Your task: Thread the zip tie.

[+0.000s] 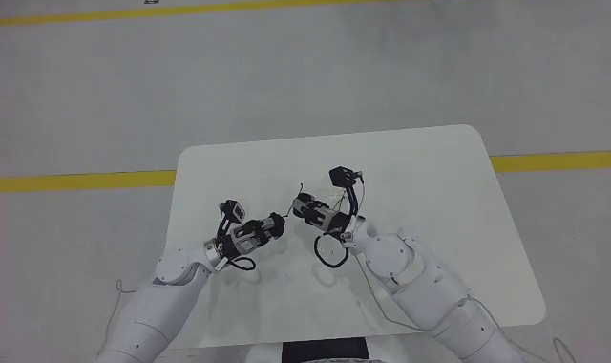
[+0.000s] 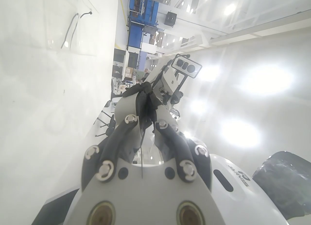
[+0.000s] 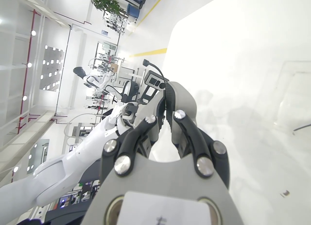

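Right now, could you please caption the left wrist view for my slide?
Left gripper pinches a black zip tie, facing the right gripper.

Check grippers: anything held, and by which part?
Left gripper pinches the zip tie along its strap, thin tail trailing toward the wrist. Right gripper: cannot tell.

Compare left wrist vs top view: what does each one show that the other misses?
Left wrist only: the tail of the thin black zip tie pinched in the shut left gripper, running back toward the wrist. Top view only: the full rounded outline of the white table. Both: the right gripper meeting the left one nearly tip to tip above the table.
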You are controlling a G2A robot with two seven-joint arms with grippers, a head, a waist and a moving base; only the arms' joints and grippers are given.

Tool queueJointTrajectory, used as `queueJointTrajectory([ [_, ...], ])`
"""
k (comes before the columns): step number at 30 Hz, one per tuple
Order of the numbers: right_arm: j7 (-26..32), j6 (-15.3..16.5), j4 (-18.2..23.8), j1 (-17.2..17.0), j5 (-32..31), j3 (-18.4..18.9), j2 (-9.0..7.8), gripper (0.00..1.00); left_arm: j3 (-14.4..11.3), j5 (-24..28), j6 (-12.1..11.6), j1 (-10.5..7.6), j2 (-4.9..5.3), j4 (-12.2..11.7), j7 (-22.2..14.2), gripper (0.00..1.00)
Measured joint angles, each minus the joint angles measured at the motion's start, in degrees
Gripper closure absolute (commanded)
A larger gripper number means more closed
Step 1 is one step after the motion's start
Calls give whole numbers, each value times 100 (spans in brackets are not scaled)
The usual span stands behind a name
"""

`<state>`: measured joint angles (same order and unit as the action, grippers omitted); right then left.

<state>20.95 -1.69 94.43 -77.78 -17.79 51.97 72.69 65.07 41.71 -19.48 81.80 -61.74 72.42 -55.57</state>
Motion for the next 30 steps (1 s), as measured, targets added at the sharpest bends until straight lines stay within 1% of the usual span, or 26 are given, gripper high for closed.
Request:
queueJointTrajectory([
  [10,-7,-61,-19,-3,-56,-3,24,100,0,0,0,0,0,0,0,100],
  [30,-19,-235,-31,-45,-396,-24,53,100,0,0,0,0,0,0,0,100],
])
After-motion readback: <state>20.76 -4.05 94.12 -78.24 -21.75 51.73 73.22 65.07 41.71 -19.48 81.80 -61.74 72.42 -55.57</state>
